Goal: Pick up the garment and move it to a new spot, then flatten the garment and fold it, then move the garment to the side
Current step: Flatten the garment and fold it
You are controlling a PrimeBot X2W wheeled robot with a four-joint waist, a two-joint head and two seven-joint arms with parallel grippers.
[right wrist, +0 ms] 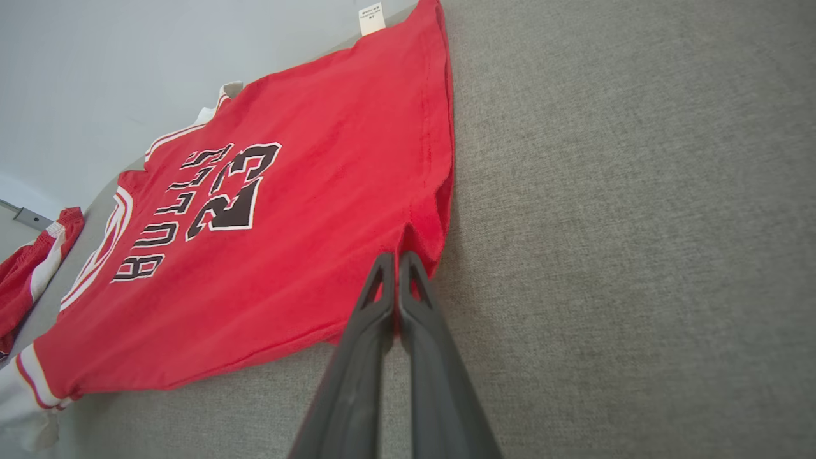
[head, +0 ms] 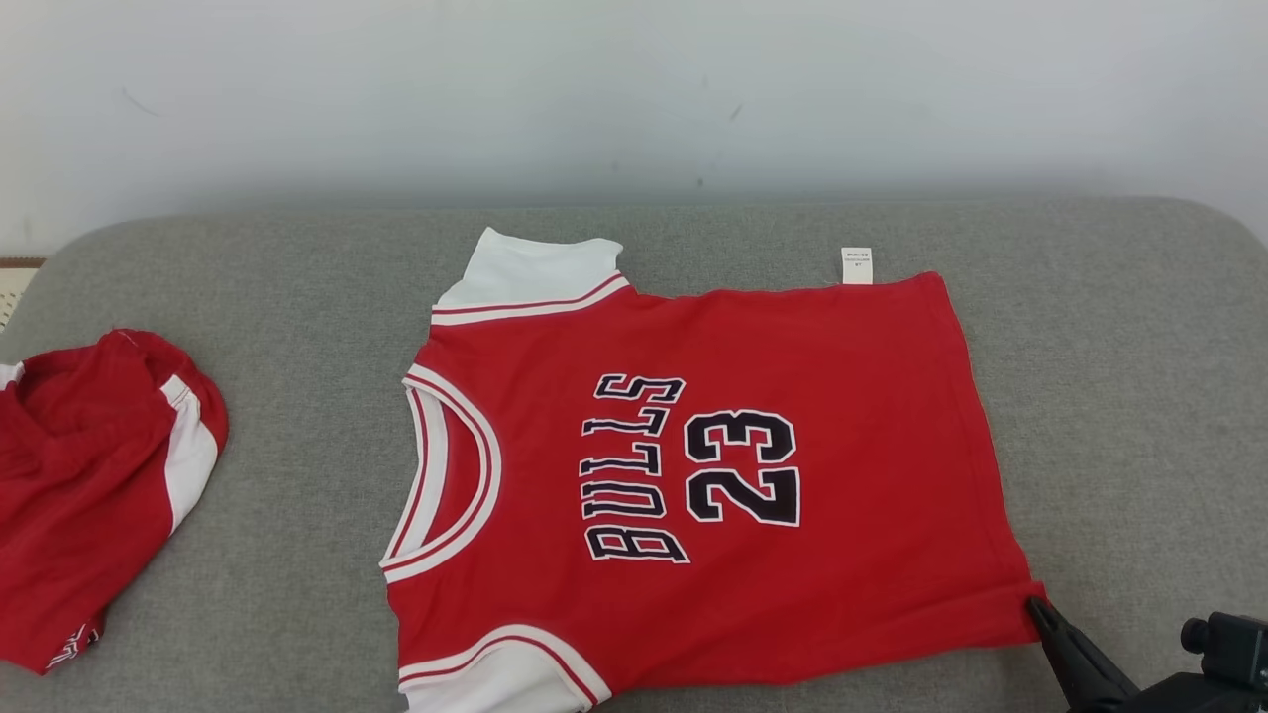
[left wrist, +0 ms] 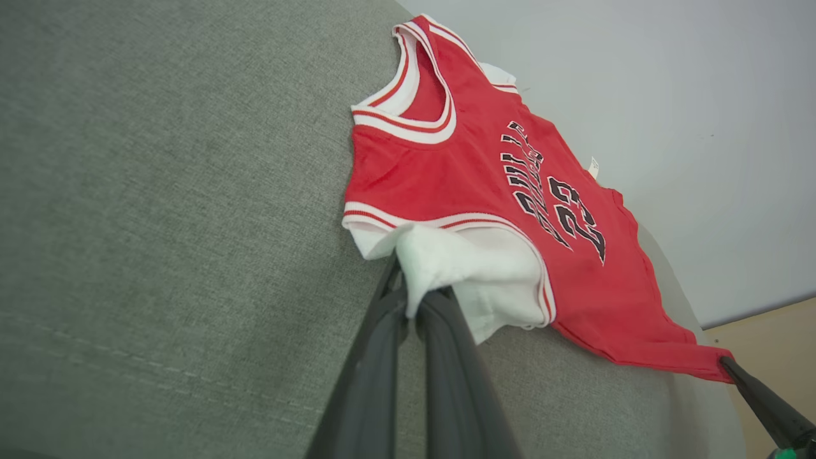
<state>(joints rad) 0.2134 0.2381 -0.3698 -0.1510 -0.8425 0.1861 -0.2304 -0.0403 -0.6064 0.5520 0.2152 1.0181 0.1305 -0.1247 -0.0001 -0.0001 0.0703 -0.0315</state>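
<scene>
Grey cushion [head: 297, 297] bears red jersey [head: 842, 396]; left tool [left wrist: 414, 290], right tool [right wrist: 398, 261] pinch it.

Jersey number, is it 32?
No, the jersey shows a black 23 in the head view.

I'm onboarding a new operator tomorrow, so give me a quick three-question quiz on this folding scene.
1. True or false: the right claw is shut on a hem corner of the red jersey.
2. What does the left claw pinch? A) the neckline B) the white sleeve C) the label
3. Fill in: in the head view, the other red garment lies to the jersey's ____.
Key: 1 true; 2 B; 3 left.
</scene>
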